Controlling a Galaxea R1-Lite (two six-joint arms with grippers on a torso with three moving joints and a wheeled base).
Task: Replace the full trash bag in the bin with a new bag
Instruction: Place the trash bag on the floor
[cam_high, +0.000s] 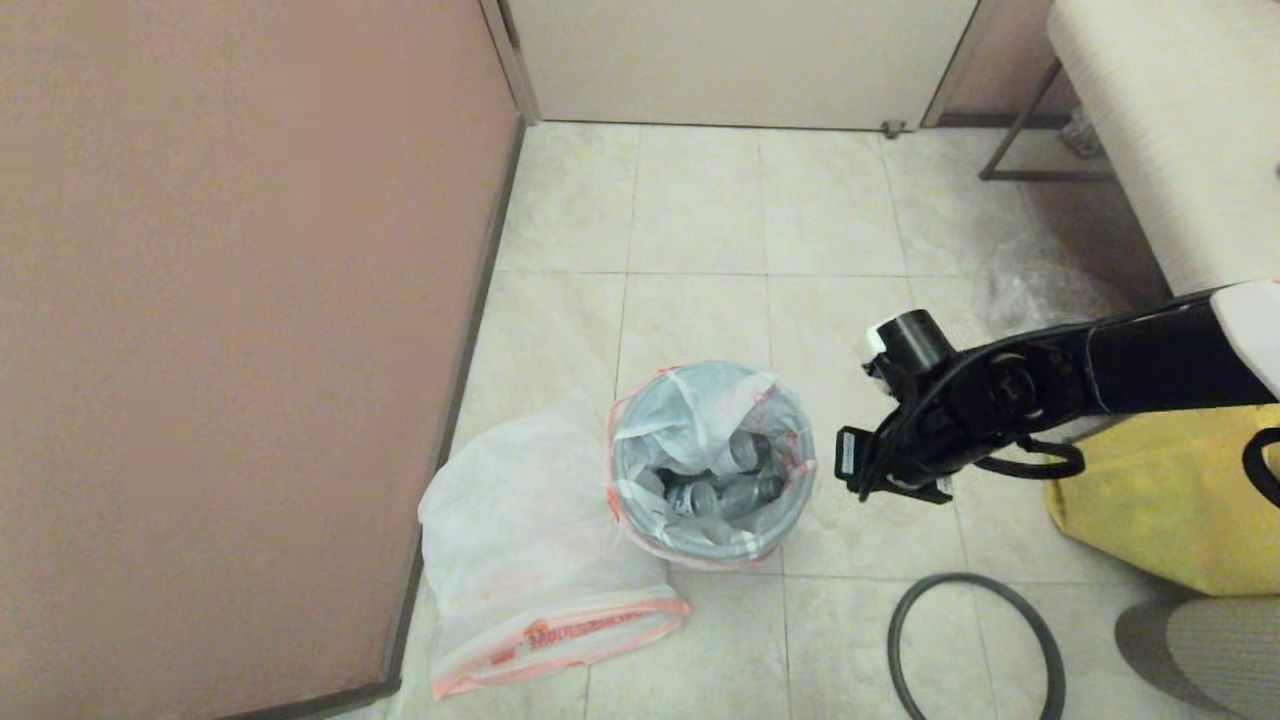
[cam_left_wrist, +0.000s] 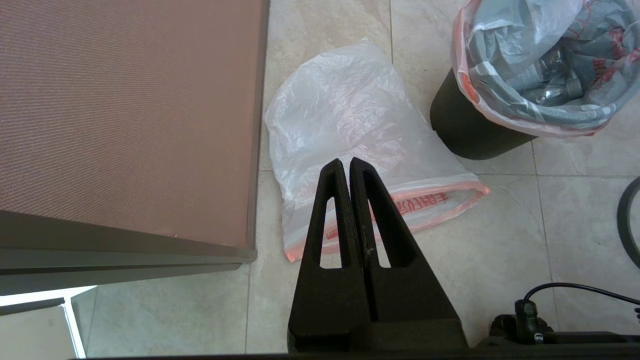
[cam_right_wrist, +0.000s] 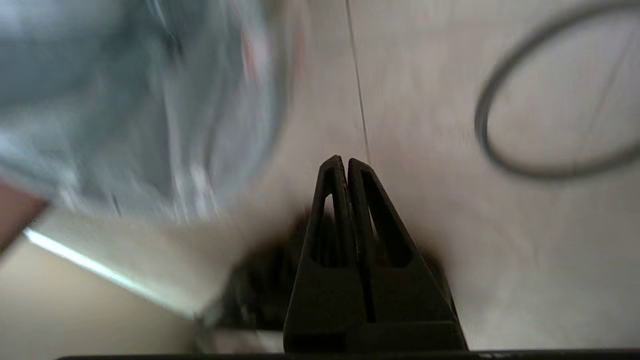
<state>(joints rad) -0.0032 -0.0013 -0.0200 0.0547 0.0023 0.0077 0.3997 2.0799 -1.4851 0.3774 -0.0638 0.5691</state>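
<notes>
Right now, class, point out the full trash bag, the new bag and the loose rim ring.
full trash bag (cam_high: 700, 415), head view, on its folded white plastic.
new bag (cam_left_wrist: 345, 115), left wrist view, on its flat middle.
rim ring (cam_high: 1040, 640), head view, on its right curve.

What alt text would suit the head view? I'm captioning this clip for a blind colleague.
A small dark bin on a tiled floor holds the full trash bag of plastic bottles, its orange-pink band folded over the rim. The new bag lies flat beside it by the wall. The right gripper, shut, hangs beside the bin, near a grey ring.
</notes>
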